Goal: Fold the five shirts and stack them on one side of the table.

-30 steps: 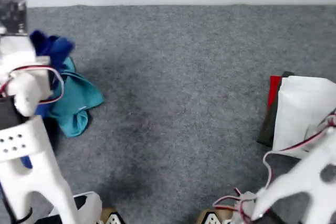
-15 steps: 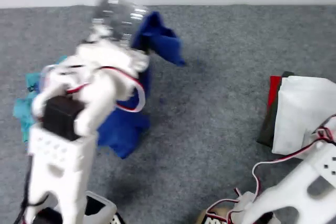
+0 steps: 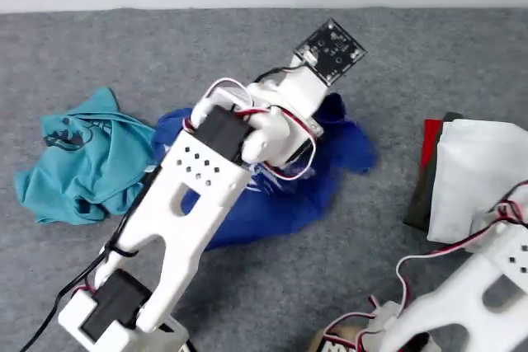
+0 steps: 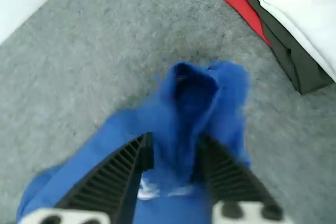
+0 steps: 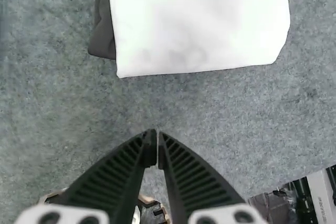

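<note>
Being released from the left gripper, bunched and far from flat: blue shirt, near mid-table, between the teal shirt and the folded pile. Jaws opening around a thick ridge of blue cloth, not fully closed. Rest of the cloth spread on the grey table beneath the arm.

Off to one side, crumpled, the teal shirt. At the other side, well apart from the blue one, three apparently done: white shirt on top, dark shirt and red shirt under it, edges peeking out.

Likely trouble: grip on a doubled ridge rather than a hem, so risk of setting down a lump, sleeves trapped underneath and hard to square up. Also risk of dragging too near the pile and nudging it askew.

Left arm stretched long over the table's middle, wrist pitched down onto the cloth. Right gripper pressed together on nothing, above bare table just beside the white shirt's edge; right arm low at the near corner.
</note>
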Robot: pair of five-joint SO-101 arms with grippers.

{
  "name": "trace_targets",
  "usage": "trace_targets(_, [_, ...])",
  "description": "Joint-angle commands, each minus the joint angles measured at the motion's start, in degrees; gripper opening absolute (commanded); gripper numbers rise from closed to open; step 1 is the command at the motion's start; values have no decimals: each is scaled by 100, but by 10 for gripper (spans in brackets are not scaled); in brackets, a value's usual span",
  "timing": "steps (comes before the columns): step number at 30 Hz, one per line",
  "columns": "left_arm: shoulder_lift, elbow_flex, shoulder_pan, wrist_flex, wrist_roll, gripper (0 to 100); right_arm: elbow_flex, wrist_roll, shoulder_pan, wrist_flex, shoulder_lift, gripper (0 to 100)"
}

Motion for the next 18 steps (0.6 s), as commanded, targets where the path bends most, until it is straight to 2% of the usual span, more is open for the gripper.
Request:
trace_targets(1, [-53, -760, -26, 923, 105, 191, -26, 53, 180, 180, -136, 9])
trace_targets(5, [-53, -1042, -35, 1934, -176, 188, -26, 53, 215, 180, -145, 9])
trace_targets(9, [-431, -347, -193, 1916, -220, 187, -26, 53, 189, 180, -145, 9])
trace_targets(14, [-1143, 1218, -273, 1916, -501, 187, -26, 53, 171, 180, -92, 9])
trace_targets(18, [-1512, 2378, -932, 1855, -703, 192, -26, 53, -330, 171, -84, 9])
